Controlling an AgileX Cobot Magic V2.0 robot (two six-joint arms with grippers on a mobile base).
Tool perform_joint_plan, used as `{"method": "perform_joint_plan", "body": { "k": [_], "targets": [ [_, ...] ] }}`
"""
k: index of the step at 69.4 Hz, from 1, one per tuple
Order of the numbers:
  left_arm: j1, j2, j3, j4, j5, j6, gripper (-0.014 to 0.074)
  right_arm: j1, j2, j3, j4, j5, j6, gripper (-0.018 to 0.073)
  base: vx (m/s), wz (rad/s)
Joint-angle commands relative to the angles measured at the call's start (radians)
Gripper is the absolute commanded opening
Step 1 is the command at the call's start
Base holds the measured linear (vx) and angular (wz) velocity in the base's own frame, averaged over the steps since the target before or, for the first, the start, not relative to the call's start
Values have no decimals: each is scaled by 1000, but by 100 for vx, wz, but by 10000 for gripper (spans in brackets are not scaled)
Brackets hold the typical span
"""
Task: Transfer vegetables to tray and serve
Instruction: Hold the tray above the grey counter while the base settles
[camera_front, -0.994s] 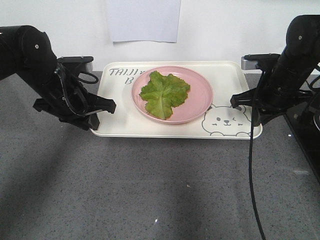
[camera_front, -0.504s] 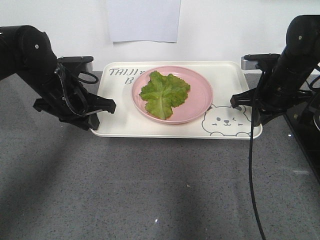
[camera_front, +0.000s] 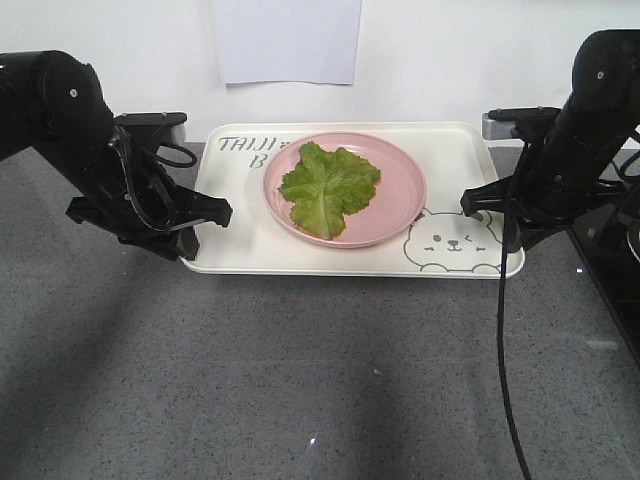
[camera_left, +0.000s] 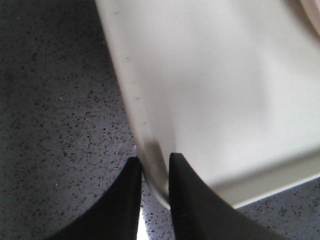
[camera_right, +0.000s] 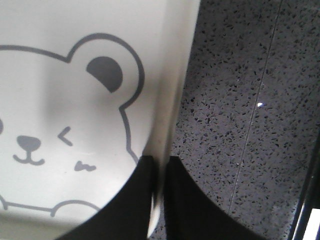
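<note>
The green lettuce leaf, the vegetables (camera_front: 328, 186), lies on a round pink plate (camera_front: 398, 195) that stands on the cream tray (camera_front: 240, 240). My left gripper (camera_front: 205, 222) is shut on the tray's left rim near its front corner; in the left wrist view the rim (camera_left: 150, 145) sits squeezed between the two black fingers (camera_left: 127, 200). At the opposite end my right gripper (camera_front: 482, 205) is shut on the tray's right rim beside the bear face (camera_front: 452, 243); in the right wrist view the rim (camera_right: 165, 120) runs between the fingers (camera_right: 192, 205).
The tray is held up above a grey speckled tabletop (camera_front: 300, 380) against a white wall with a paper sheet (camera_front: 287, 40). A black cable (camera_front: 503, 330) hangs from the right arm. A dark unit (camera_front: 615, 250) stands at the right edge.
</note>
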Motion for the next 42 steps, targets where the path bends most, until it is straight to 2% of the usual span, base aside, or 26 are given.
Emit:
{"method": "perform_joint_plan", "body": {
  "k": [1, 42],
  "targets": [
    [-25, -56, -32, -127, -72, 22, -8, 18, -56, -27, 94, -7, -38, -8, 0, 0],
    [-25, -56, -32, -127, -72, 22, -8, 18, -56, -27, 94, -7, -38, -8, 0, 0]
  ]
}}
